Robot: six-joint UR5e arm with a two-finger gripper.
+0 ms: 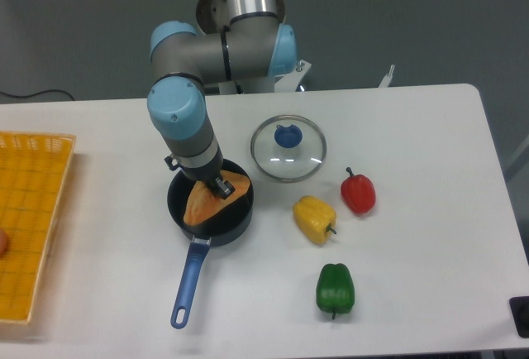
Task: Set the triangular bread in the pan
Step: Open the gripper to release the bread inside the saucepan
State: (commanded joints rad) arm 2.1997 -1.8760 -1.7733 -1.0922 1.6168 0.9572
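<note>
Yellow mesh tray (pixel 33 218) at the far left of the bench (pixel 413 293), well apart from the action; no hazard from it.

Pan (pixel 210 203) sits left of centre, blue handle running toward the near edge. Claw (pixel 220 187) is down inside the rim, closed on the triangular bread (pixel 211 198). The wedge hangs tilted, lower corner at or near the pan floor, upper right corner riding over the right rim. Contact with the floor not clear from here.

Risks, as I judge them:
- Release now: the bread may stay propped on the rim, or tip out to the right.
- Further descent: the claw could press on the pan wall and skid the light pan.
- Fingers sticking on withdrawal would lift the wedge back out.

Glass lid (pixel 288 147) lies just beyond the pan to the right and far; a shoved pan could knock it. Yellow pepper (pixel 315 218) is near on the right, red pepper (pixel 358 193) and green pepper (pixel 335 289) further off.
</note>
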